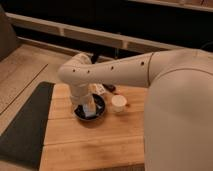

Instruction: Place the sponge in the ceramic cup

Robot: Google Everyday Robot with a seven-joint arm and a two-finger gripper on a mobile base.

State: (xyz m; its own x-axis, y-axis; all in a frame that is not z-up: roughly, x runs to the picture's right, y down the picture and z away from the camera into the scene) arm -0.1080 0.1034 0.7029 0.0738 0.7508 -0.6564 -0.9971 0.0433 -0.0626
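Observation:
The ceramic cup (119, 103) is a short cream cylinder standing upright on the wooden table (90, 140), just right of a wide black bowl (101, 111). My gripper (88, 106) points down above the bowl from the white arm (115, 70) that crosses the view. A small grey-blue part, a finger (90, 112), shows at the gripper's tip above the bowl. I cannot make out whether the sponge is held. The cup sits about a hand's width to the right of the gripper.
A white bottle-like object (99, 89) lies behind the bowl, with a small dark item (113, 90) beside it. A dark mat (25, 125) runs along the table's left side. My bulky arm body (180, 115) hides the table's right part.

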